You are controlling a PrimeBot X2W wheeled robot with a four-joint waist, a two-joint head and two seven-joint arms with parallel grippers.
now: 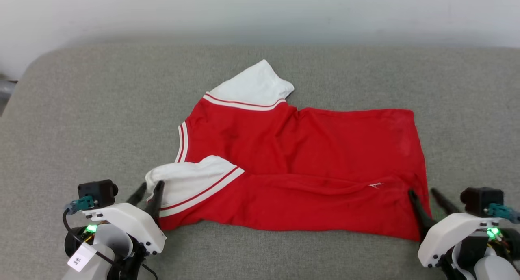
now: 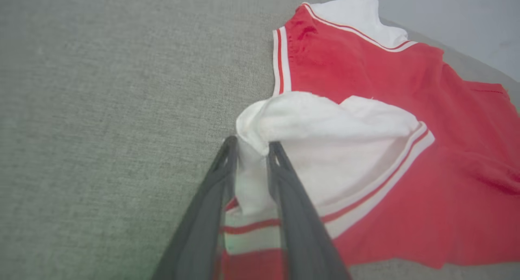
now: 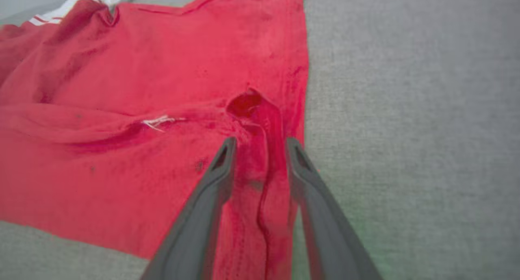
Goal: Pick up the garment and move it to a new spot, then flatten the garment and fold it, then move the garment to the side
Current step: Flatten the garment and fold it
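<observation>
The garment (image 1: 300, 158) lies spread sideways on the grey cushion, red body toward the right, white sleeves toward the left, its near part folded over; the chest print is hidden. My left gripper (image 1: 149, 187) sits at the near white sleeve (image 2: 325, 150), its fingertips parted over that white cloth, not pinching it. My right gripper (image 1: 424, 192) is at the near right hem corner (image 3: 260, 182). Its fingers (image 3: 221, 162) stand apart, straddling a raised ridge of red cloth, one finger on the cloth and the other at its edge.
The grey fabric cushion (image 1: 81, 121) stretches wide to the left, right and front of the garment. A pale wall (image 1: 260, 11) runs along its far edge. The cushion's rounded corner shows at the far left.
</observation>
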